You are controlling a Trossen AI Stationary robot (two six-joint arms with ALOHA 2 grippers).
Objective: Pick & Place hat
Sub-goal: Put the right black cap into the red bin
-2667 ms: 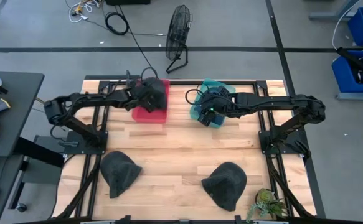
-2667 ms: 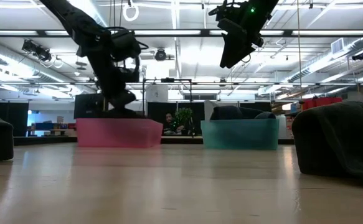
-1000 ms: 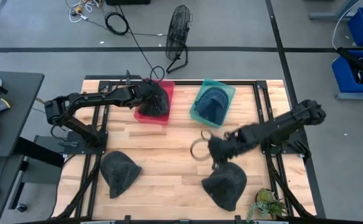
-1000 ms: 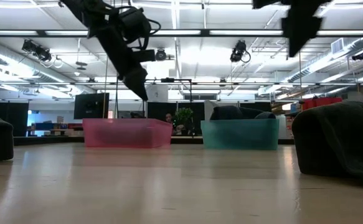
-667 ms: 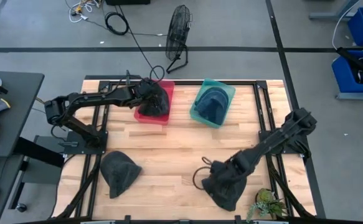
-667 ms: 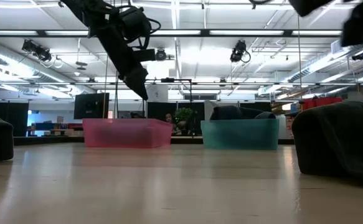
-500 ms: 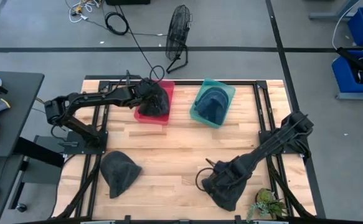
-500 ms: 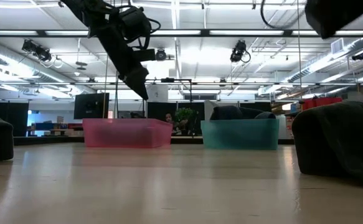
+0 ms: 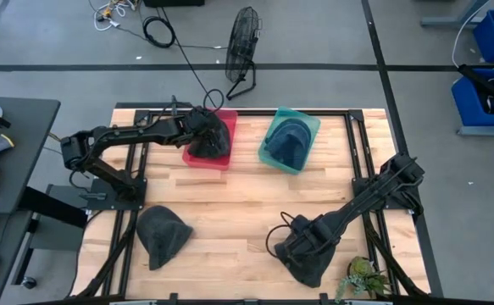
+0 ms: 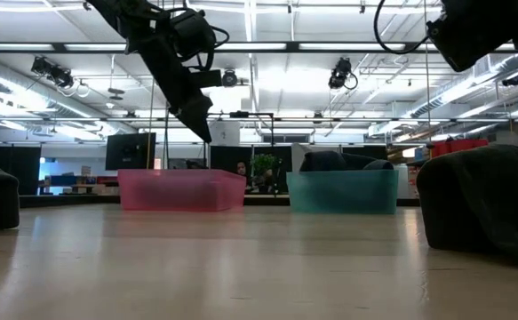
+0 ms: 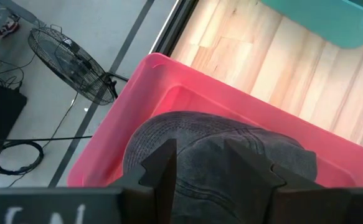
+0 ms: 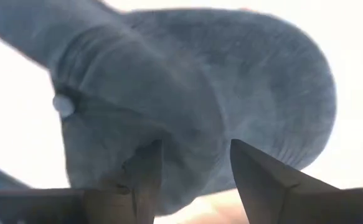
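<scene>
Two dark grey hats rest on the wooden table near its front edge, one at the left (image 9: 163,235) and one at the right (image 9: 311,261). My right gripper (image 12: 197,168) hangs open just over the right hat (image 12: 231,81), fingers pointing down at its crown; in the low view the arm (image 10: 472,36) stands above that hat (image 10: 485,200). My left gripper (image 11: 206,167) is open above a grey hat (image 11: 200,134) that lies in the pink bin (image 9: 197,158). A further hat (image 9: 289,140) lies in the teal bin (image 9: 268,154).
The pink and teal bins stand side by side at the table's far edge. A small plant (image 9: 361,275) sits at the near right corner. A floor fan (image 9: 245,42) stands beyond the far edge. Bare wood lies between the bins and the two near hats.
My right gripper has swung from over the teal bin toward the near edge and come down over the right hat, staying open. The hats have kept their places.
</scene>
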